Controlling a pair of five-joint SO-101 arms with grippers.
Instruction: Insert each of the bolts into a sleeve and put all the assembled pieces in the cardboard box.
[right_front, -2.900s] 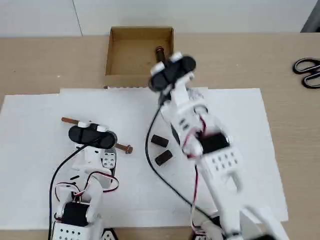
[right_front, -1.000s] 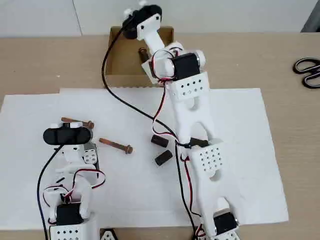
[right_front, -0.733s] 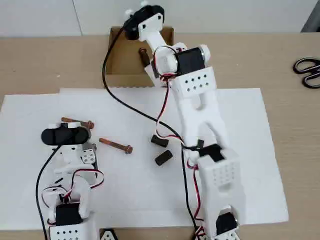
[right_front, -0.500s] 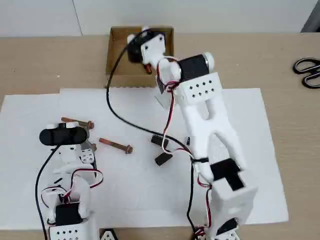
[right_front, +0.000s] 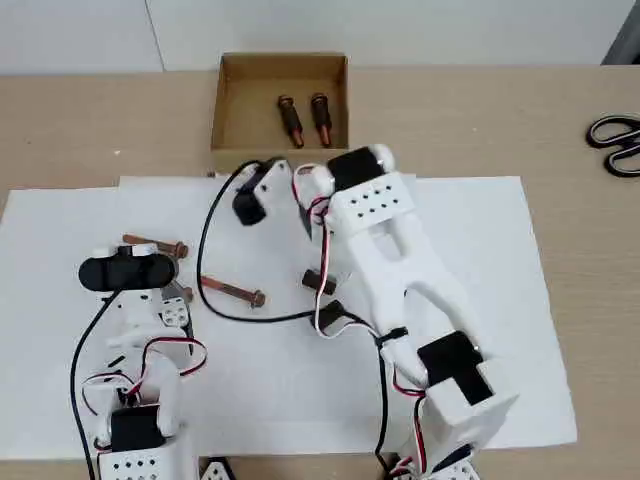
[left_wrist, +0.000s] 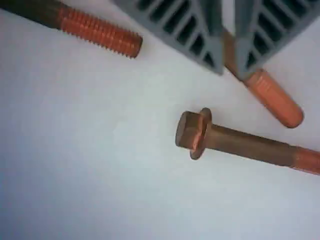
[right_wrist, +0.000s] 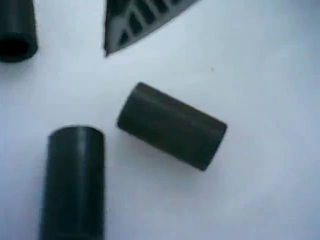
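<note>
Sitting on bare table (right_front: 100, 120) just past the far edge of the paper (right_front: 480, 240), the box (right_front: 245, 110) is holding two assembled pieces (right_front: 290, 119) side by side in its right half, its left half lying free. The right arm is standing folded over the paper's middle, leaving open paper on its right, and its cable (right_front: 200, 255) is looping across the sheet between the arms. Scissors (right_front: 615, 142) are lying well apart at the table's right edge. The left gripper (left_wrist: 229, 65) is hanging over a bolt (left_wrist: 272, 100), jaws drawn almost together and gripping nothing; two more bolts (left_wrist: 235, 141) are lying beside it, apart. Whether the right gripper (right_wrist: 127, 27) is open or closed I cannot tell; it is hovering over three sleeves (right_wrist: 172, 125), each apart from the others. The bolts are showing brown shanks, flanged hex heads and orange threaded ends. The sleeves, short black tubes, are lying on their sides. The table is showing pale wood grain, and a white wall (right_front: 400, 30) is rising behind it.
</note>
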